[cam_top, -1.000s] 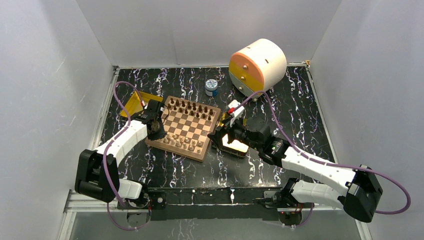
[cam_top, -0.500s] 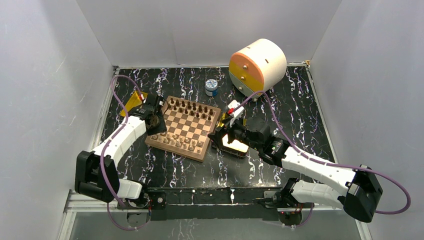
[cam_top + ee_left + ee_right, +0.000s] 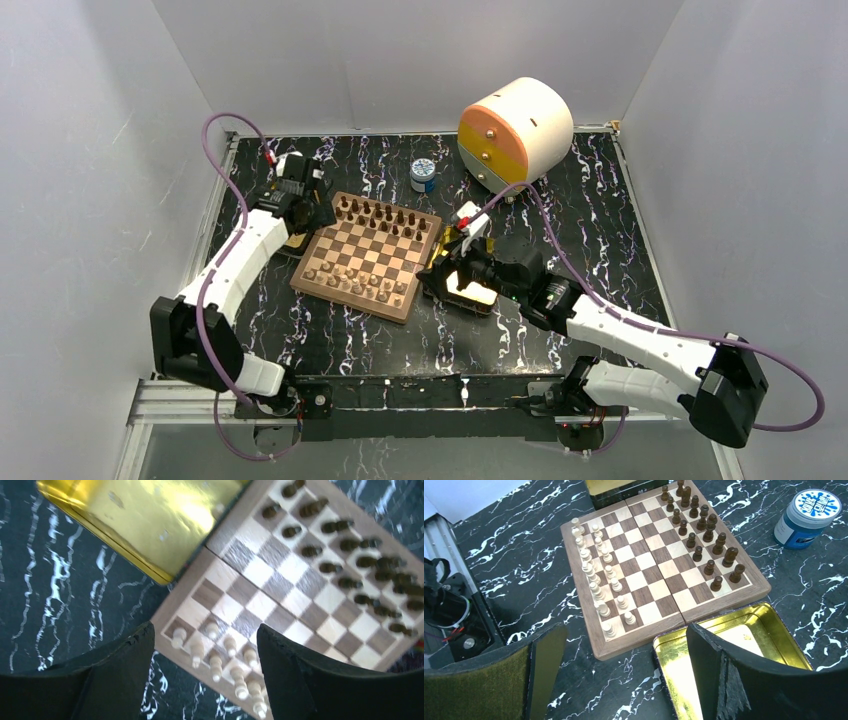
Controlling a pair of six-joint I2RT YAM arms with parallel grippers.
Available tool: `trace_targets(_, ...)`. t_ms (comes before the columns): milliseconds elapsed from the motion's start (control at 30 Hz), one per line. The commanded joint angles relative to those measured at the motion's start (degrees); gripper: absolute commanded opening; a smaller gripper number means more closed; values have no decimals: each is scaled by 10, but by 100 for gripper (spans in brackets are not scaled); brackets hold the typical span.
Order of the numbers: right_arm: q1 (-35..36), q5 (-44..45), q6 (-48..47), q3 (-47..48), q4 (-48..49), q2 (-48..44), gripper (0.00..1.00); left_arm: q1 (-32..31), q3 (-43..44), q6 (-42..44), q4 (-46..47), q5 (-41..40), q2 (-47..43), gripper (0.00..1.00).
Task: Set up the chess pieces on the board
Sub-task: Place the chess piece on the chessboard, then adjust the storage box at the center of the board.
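The board point(image 3: 345, 301) lies at the table's middle, tilted. Pale chess pieces point(image 3: 355, 283) fill its two near rows and dark chess pieces point(image 3: 385, 215) its two far rows. My left gripper point(image 3: 303, 215) hovers over the board's left side, open, with nothing between its fingers. The left wrist view looks down past it point(image 3: 205, 630) onto the pale pieces point(image 3: 220, 655) at the board's corner point(image 3: 280, 587). My right gripper point(image 3: 440, 270) hangs open and empty at the board's right side. In the right wrist view point(image 3: 625, 630) the whole board point(image 3: 649, 575) shows.
One gold tray point(image 3: 150, 515) sits by the board's left side, partly under the left arm. Another gold tray point(image 3: 475, 293) point(image 3: 744, 645) lies under my right gripper. A blue jar point(image 3: 423, 175) and a white-and-orange drum cabinet point(image 3: 515, 130) stand behind the board.
My left gripper has opened and drawn back from the board's near left rows toward the far left. The right arm has not moved.
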Motion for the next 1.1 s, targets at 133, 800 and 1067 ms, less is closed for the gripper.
trace_targets(133, 2, -44, 17, 18, 23, -28, 99, 65, 56, -34, 36, -133, 72, 68)
trace_targets(800, 1, -61, -2, 7, 51, -28, 99, 161, 60, -209, 12, -194, 181, 49)
trace_targets(1067, 1, -65, -5, 15, 48, -21, 99, 184, 26, -237, 36, -163, 191, 46)
